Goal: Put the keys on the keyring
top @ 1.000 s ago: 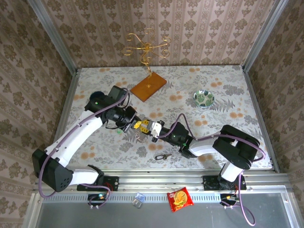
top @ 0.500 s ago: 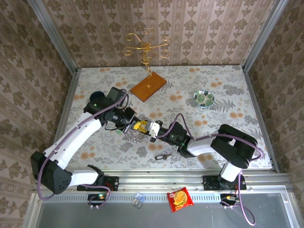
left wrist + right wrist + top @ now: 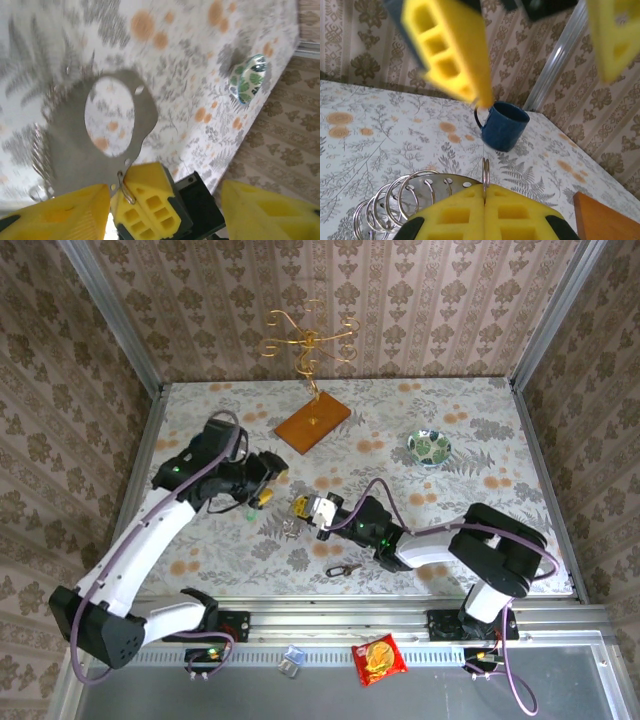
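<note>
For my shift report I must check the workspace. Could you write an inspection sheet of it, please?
Surface: floral table cover, flat.
Job's things: keyring pinched in the right gripper; one key lies loose on the cover.
Clutter: patterned bowl, gold wire stand, blue mug, snack packet on the front ledge.
Grippers: left gripper jaws open; right jaws shut.
Cables: purple cable loops along each arm.
Surroundings: patterned walls, metal frame.
</note>
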Robot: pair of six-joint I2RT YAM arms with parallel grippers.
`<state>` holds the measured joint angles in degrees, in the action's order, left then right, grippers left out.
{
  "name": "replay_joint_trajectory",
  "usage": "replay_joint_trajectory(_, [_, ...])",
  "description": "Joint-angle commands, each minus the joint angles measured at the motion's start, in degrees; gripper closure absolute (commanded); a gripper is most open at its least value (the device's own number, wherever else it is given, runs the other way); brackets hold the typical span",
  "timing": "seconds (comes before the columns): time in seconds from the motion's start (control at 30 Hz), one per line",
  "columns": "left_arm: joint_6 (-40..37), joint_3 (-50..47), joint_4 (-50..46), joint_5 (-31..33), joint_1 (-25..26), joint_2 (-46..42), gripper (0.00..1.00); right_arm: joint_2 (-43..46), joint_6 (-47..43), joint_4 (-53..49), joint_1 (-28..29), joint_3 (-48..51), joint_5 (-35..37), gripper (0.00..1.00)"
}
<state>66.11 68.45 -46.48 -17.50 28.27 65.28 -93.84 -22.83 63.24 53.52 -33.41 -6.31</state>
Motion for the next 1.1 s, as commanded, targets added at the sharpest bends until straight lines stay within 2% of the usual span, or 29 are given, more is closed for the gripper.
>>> replay_joint_trajectory(0.0, [-23.71, 2.72, 1.68, 8.04, -1.47, -2.69, 0.39, 4.3, -0.58, -5.56, -0.22, -0.25, 0.64, 1.0])
replay_joint_trajectory(0.1, [-42.78, 0.32, 7.41, 11.33, -1.31, -4.66, 0.41, 7.42, -0.7, -13.06, -1.08, -0.83, -0.95, 1.0])
replay_joint_trajectory(0.2, [-60.47, -6.27, 16.47, 9.72, -1.2, -7.86, 0.44, 11.4, -1.08, -21.9, -2.81, -2.07, -3.67, 1.0])
replay_joint_trajectory(0.3, [-76.54, -15.84, 26.2, 2.08, -1.21, -12.38, 0.43, 15.05, -1.44, -31.32, -5.13, -3.94, -8.25, 1.0])
replay_joint_trajectory(0.37, [-84.28, -21.03, 30.67, -0.76, -1.29, -14.02, 0.44, 16.96, -2.76, -37.29, -6.24, -5.41, -10.73, 1.0])
replay_joint_trajectory(0.5, [-102.22, -25.47, 31.54, -14.07, -1.51, -13.18, 0.45, 18.81, -6.36, -47.88, -7.88, -8.67, -14.03, 1.0])
replay_joint_trajectory(0.57, [-108.58, -27.61, 32.86, -18.88, -1.47, -12.74, 0.48, 18.96, -7.99, -52.13, -8.46, -10.54, -15.13, 1.0])
replay_joint_trajectory(0.6, [-109.55, -28.66, 34.54, -21.68, -1.51, -12.53, 0.5, 19.0, -9.18, -54.7, -8.58, -11.81, -15.44, 1.0])
replay_joint_trajectory(0.7, [-107.41, -31.57, 41.17, -24.82, -1.47, -12.15, 0.58, 18.79, -11.51, -59.8, -8.59, -14.63, -16.33, 1.0])
replay_joint_trajectory(0.87, [-108.01, -33.47, 44.04, -29.59, -0.83, -10.92, 0.66, 18.13, -14.44, -64.76, -8.57, -18.05, -16.84, 1.0])
replay_joint_trajectory(1.07, [-108.91, -33.38, 45.75, -27.61, 1.55, -7.41, 0.7, 16.92, -16.49, -68.39, -8.52, -21.07, -17.62, 1.0])
